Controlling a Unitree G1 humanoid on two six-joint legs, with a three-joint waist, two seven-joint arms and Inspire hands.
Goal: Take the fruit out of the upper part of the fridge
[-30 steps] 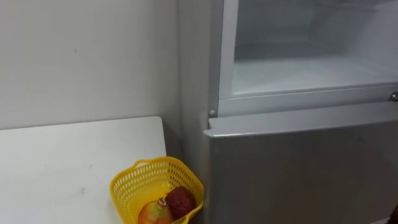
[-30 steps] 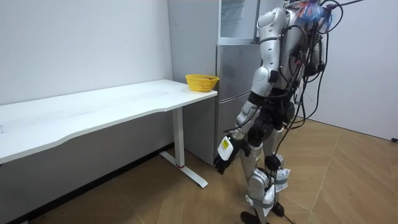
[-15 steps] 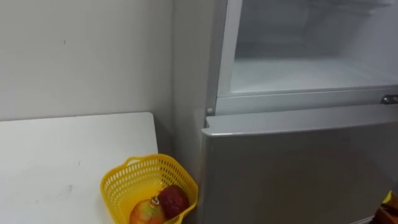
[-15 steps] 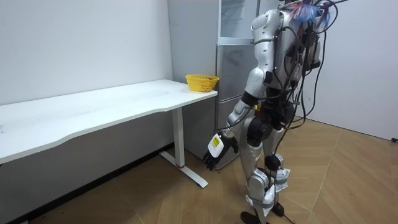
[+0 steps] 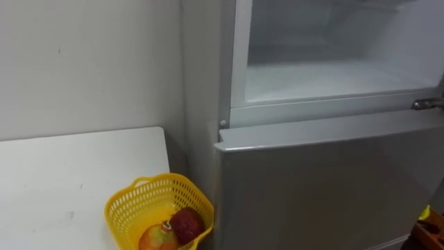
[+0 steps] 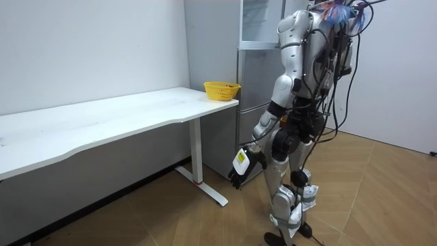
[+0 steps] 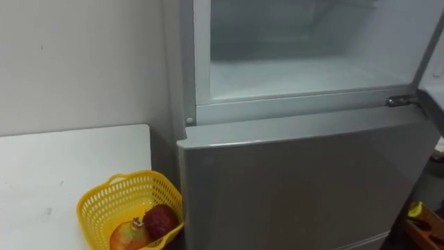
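I'm standing square to the fridge, and what the next move turns on is height. The upper compartment (image 5: 326, 76) is open in front of me, up and a little to my right. In the room view my left hand (image 6: 239, 167) hangs low beside the thigh, well below that opening and on the tabletop side. I cannot tell from there whether its fingers are apart or curled. I can make out nothing in them, though the hand is too small in that view to be sure. The compartment's white shelf runs left to right across my view with its mouth facing me, so any reach goes straight forward and up, over the closed lower door (image 5: 319, 187) just beneath it. I can see nothing on the stretch of shelf that shows, and the upper part and the far right are cut off. The only loose things I can find are a yellow and red-brown item at my right hand, low at the right edge of my view, and two fruits in the yellow basket (image 5: 139, 201), which sits at the near corner of the tabletop (image 5: 69, 173) just beside the fridge wall, down to my left. A dark red fruit (image 5: 182, 223) lies touching an orange-yellow fruit (image 5: 156, 239). Both are roundish with no clear long axis, and the orange-yellow one shows a stem on top. My guess is that what I was sent for is already at my right hand. If something does remain, it lies above or to the right of what I see.
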